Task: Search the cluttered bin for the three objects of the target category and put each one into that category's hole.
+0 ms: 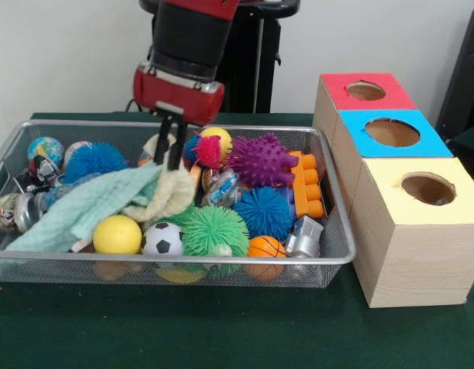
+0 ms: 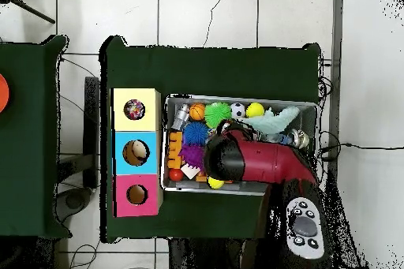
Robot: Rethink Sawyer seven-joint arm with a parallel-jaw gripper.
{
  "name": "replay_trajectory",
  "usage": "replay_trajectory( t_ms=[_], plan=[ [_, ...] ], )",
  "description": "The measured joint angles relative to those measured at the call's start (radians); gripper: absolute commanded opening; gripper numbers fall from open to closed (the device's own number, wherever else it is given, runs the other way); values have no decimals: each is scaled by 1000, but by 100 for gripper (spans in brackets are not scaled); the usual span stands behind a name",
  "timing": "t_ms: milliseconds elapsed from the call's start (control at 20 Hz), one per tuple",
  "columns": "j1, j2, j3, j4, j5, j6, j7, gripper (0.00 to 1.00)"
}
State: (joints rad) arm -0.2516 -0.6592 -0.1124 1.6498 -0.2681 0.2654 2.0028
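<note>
Gripper: two dark fingers pointing straight down into the bin, tips parted a little and at the top of the pale cream cloth — closed on the cloth.

Bin: silver mesh basket on the green tabletop, toward the edge away from the boxes; crammed with spiky and smooth balls.

Cloths: pale cream cloth held between the fingertips; a mint-green cloth touching it and trailing off toward the bin's far end from the boxes. No printed white cloth to be made out in the bin; possibly buried.

Key relation: cream cloth already between the fingertips — no descent needed. Mint cloth's long axis along the bin's length, away from the boxes.

Hole: round, in the yellow panel of the wooden box at the tabletop's front edge, well apart from the gripper, past the bin's end wall. In the overhead view, something multicoloured inside it.

Risk: both cloths lifting together, judging by their overlap.
</note>
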Motion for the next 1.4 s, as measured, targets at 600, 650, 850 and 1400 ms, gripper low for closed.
replay_trajectory(
  t_ms=[600,650,850,1400],
  plan=[
    [11,-15,33,22,12,12,0,0],
    [13,-15,32,26,13,12,0,0],
    [35,-16,24,45,23,12,0,0],
    [149,-50,19,122,137,17,0,0]
  ],
)
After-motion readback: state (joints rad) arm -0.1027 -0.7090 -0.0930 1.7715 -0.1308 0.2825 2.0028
